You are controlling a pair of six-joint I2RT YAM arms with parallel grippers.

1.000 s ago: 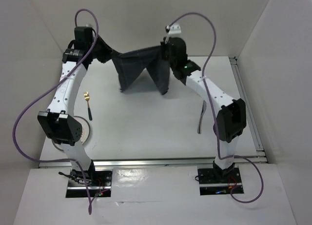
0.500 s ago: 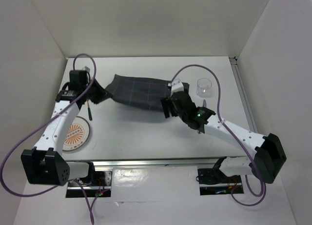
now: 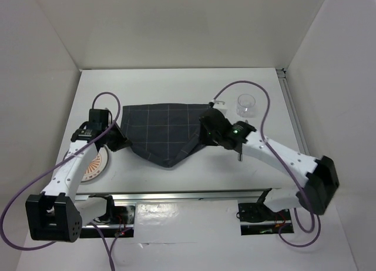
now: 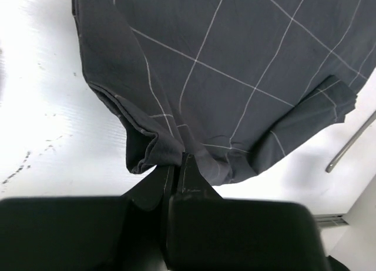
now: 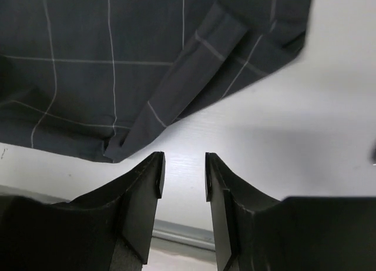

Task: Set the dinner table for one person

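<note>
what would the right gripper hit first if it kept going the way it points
The right gripper would likely meet bare dinner table first, just past its open jaws; the folded edge of the grid-lined cloth mat lies beyond. Its tilt is unclear, so the mat could come first.

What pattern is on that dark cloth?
The cloth is dark grey with a grid of thin pale lines, clearest in the left wrist view.

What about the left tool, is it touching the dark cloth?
Touching. The left wrist view shows the left tool shut on the dark cloth, pinching its edge.
</note>
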